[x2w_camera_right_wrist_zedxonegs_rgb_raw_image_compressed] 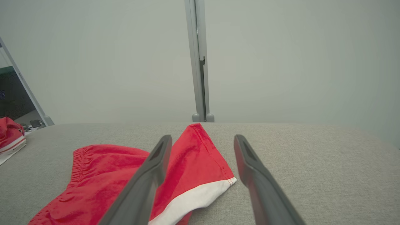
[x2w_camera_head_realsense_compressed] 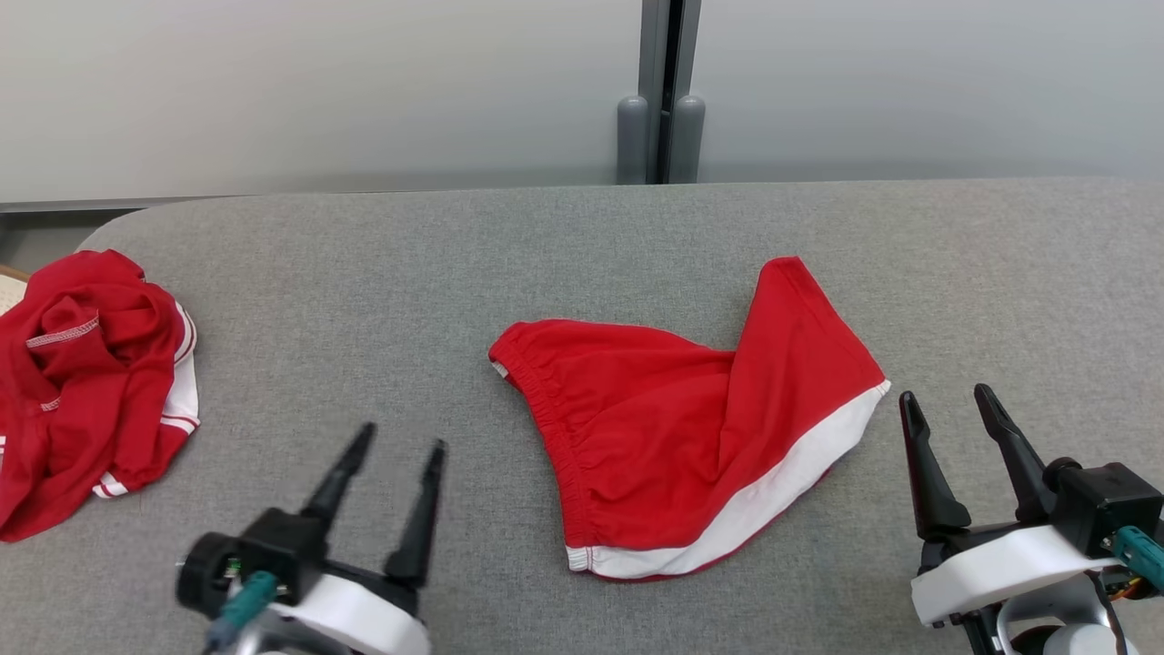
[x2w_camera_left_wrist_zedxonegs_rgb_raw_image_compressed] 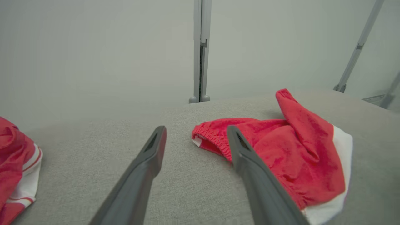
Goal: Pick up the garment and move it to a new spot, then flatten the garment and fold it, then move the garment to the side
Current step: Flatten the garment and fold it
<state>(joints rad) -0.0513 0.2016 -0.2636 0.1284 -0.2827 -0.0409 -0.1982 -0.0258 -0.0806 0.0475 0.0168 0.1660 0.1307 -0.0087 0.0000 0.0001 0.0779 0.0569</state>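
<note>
Red shorts [x2w_camera_head_realsense_compressed: 673, 437] on table [x2w_camera_head_realsense_compressed: 382, 273], one leg folded over.
Waistband faced left, white hem right; long axis ran roughly left-right. Wide and empty: left end effector [x2w_camera_head_realsense_compressed: 403, 437], right end effector [x2w_camera_head_realsense_compressed: 946, 394].

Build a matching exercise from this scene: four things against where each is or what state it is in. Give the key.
Things:
1. red shorts
2. crumpled red garment
3. left gripper
4. right gripper

Places and states:
A. open, just right of the shorts
B. bunched at the left end of the table
C. open, over bare table between the two garments
D. lying mid-table, one leg folded over

Pairs: 1-D, 2-B, 3-C, 4-A
</note>
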